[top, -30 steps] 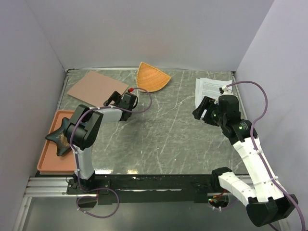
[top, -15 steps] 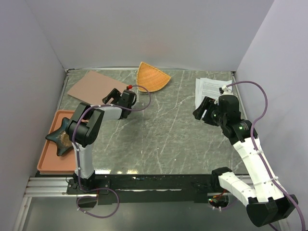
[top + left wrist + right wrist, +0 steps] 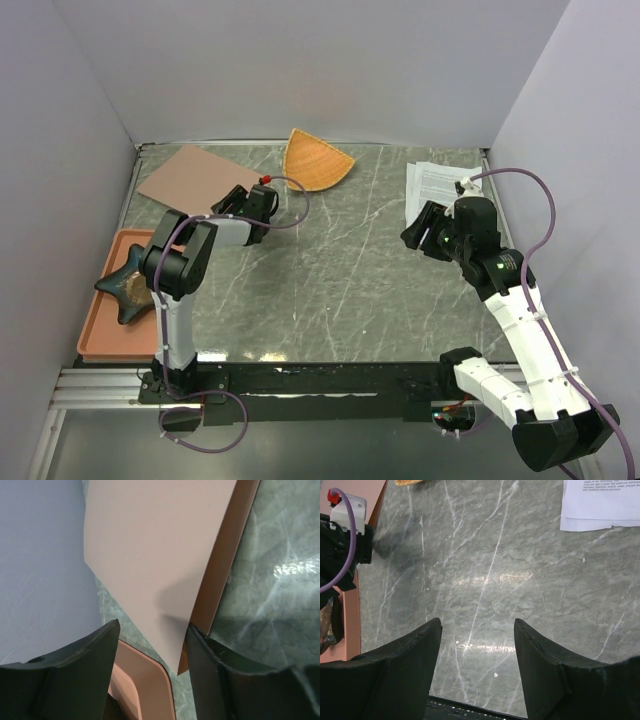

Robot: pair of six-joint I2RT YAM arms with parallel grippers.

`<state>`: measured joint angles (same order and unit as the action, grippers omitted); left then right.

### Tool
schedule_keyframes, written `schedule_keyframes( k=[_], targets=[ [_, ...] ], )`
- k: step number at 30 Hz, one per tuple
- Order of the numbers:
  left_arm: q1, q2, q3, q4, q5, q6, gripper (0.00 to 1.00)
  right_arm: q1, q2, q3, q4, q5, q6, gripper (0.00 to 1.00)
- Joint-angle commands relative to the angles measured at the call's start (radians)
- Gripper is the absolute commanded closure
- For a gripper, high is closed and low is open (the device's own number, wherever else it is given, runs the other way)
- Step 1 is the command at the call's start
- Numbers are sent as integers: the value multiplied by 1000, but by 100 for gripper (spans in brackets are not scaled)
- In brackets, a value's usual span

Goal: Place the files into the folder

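Note:
The reddish-brown folder lies flat at the back left of the table. My left gripper is open at the folder's near right edge. In the left wrist view the folder's corner sits between the open jaws of the left gripper, close to the right finger, with a darker lower leaf showing beside the pale cover. The files, white printed sheets, lie at the back right and show at the top of the right wrist view. My right gripper is open and empty just in front of them, over bare table.
A salmon-orange rimmed tray holding a dark star-shaped object sits at the left edge; its corner shows in the left wrist view. An orange fan-shaped dish lies at the back centre. Walls enclose the table.
My left gripper has moved back and left toward the folder, so its jaws now reach the folder's edge. The right arm has not moved.

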<state>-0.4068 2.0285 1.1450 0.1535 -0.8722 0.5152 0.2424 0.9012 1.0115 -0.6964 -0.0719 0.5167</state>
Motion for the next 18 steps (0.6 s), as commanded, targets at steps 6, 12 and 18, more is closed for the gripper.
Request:
schedule_keyframes(
  k=[6, 12, 18],
  targets=[
    [3, 30, 36, 70, -30, 22, 67, 8, -34, 36, 26, 0, 23, 43],
    [17, 35, 48, 61, -33, 17, 94, 8, -62, 32, 37, 0, 28, 49],
    [17, 0, 44, 29, -33, 16, 99, 8, -82, 12, 52, -9, 34, 57]
  ],
)
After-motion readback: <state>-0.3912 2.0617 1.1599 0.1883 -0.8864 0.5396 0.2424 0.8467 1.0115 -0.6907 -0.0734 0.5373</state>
